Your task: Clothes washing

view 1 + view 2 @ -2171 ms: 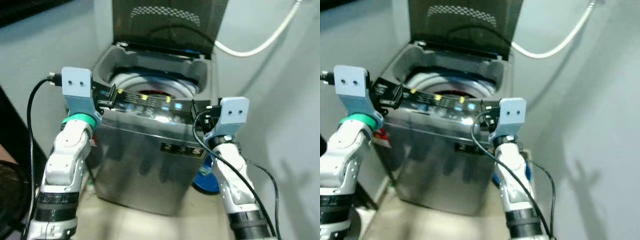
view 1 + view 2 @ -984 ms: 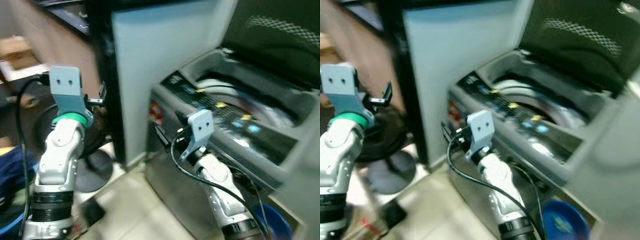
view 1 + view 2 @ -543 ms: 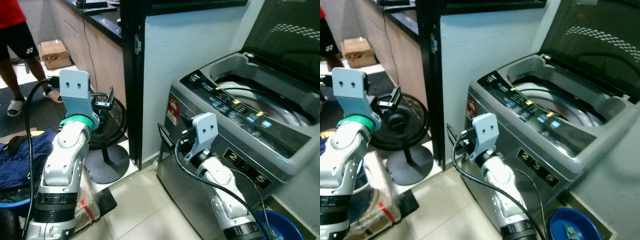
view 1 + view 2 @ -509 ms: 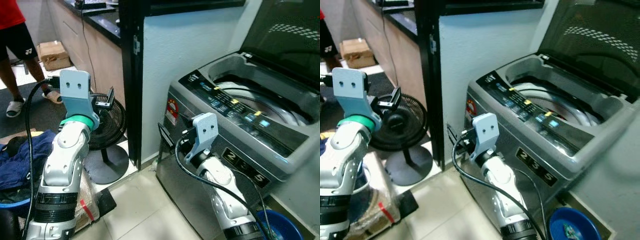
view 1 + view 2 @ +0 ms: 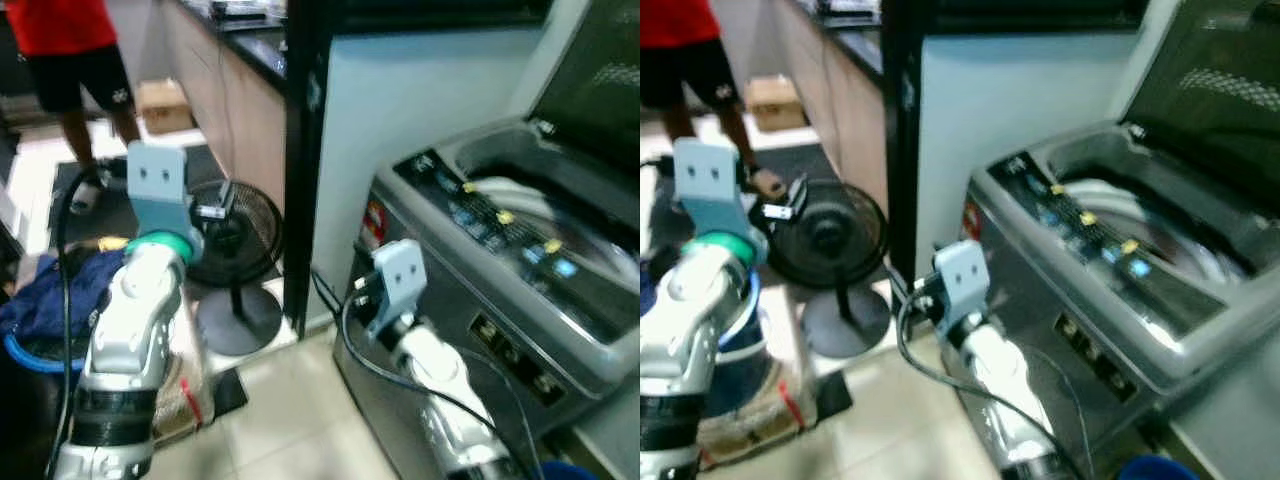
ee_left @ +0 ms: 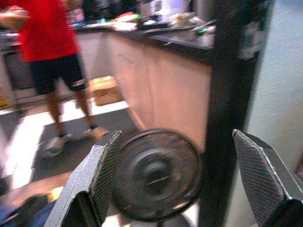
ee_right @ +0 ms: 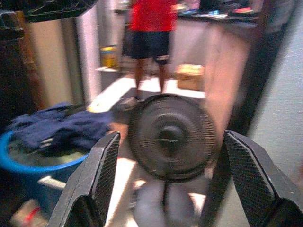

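since the view swung off the washing machine (image 5: 520, 250) toward the room a moment ago, now facing the floor fan (image 5: 235, 235) and doorway, lid up, drum open at far right. blue clothes (image 5: 45, 290) heaped in a blue basin (image 7: 28, 165) at far left, beside the left arm. left gripper (image 6: 175, 184) raised, jaws wide, empty, aimed at the fan. right gripper (image 7: 165, 184) low by the washer front, jaws wide, empty. person (image 5: 85, 50) in red shirt standing well behind. probably turning to fetch laundry; nothing loaded yet by this hand.
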{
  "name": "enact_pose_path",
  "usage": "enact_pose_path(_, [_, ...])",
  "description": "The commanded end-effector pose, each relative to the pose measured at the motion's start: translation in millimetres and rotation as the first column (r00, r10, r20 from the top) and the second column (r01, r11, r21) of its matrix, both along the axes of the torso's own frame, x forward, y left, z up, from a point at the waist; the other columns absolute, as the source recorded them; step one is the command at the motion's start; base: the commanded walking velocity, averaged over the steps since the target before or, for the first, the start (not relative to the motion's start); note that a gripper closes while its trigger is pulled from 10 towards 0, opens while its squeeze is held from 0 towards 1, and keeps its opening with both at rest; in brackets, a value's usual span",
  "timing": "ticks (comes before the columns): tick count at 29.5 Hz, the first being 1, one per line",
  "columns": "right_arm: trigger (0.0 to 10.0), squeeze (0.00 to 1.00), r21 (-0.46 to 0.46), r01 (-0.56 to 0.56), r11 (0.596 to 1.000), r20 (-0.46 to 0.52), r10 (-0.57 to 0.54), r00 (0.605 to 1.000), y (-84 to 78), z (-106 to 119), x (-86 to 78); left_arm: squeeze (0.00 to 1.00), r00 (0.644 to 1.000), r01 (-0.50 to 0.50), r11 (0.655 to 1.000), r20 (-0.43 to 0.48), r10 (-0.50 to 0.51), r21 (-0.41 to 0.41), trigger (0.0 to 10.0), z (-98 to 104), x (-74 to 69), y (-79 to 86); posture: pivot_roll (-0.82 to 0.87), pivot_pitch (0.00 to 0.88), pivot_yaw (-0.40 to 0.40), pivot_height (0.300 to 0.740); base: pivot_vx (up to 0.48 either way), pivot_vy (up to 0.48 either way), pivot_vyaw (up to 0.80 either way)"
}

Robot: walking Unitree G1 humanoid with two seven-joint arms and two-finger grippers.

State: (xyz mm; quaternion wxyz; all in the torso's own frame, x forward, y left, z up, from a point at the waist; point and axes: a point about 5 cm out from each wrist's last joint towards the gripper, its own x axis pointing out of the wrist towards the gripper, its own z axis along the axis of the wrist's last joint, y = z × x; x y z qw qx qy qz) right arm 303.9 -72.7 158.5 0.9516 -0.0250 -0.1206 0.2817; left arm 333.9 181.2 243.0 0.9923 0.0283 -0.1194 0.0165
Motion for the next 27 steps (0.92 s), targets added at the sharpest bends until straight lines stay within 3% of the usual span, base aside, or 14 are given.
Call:
enact_pose_path(1, [10.0,0.00,-0.004,0.010,1.000,-0.015,-0.010,1.000,-4.3,-4,0.3,0.00,1.000,0.010,1.000,-0.006,-0.010,0.005,10.0,-2,0.3,-3.3,0.14,0.003,0.010,0.740,0.000,0.000,0.74])
enact_pose_path(23, [10.0,0.00,-0.005,-0.057,0.998,-0.052,0.057,0.997,0.2,-14,-6.2,0.00,1.000,0.014,1.000,-0.022,-0.014,0.015,10.0,-7,-0.3,-3.4,0.14,0.004,0.012,0.740,0.000,0.000,0.73])
enact_pose_path(27, [10.0,0.00,0.017,-0.021,1.000,-0.061,0.022,0.998,-1.8,-13,-3.3,0.00,1.000,0.019,0.999,-0.016,-0.019,0.026,10.0,-7,-0.3,-4.3,0.13,0.003,0.013,0.740,0.000,0.000,0.15])
